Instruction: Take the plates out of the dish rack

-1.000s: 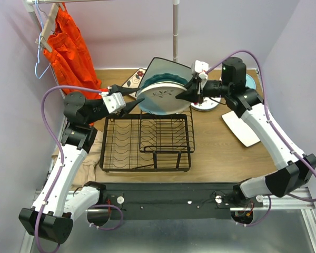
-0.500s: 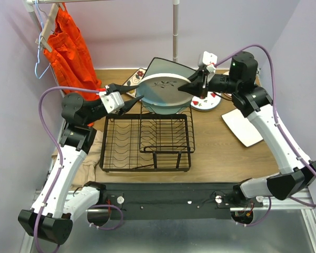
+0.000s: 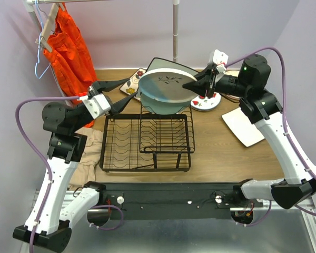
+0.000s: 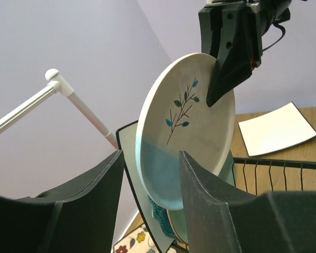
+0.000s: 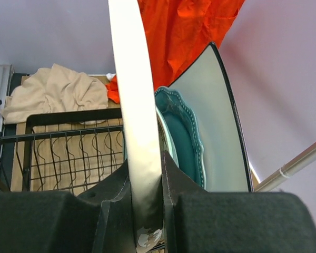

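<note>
on a wooden table (image 3: 221, 153) between lilac walls (image 3: 121, 31), the right gripper (image 5: 146, 174) pinches the rim of a leaf-sprig round plate (image 3: 166, 87), held above the black dish rack (image 3: 147, 142). the left gripper (image 4: 150, 154) gapes beside the plate's other edge, holding nothing. a teal scalloped plate (image 5: 187, 142) stands at the rack's far end.
</note>
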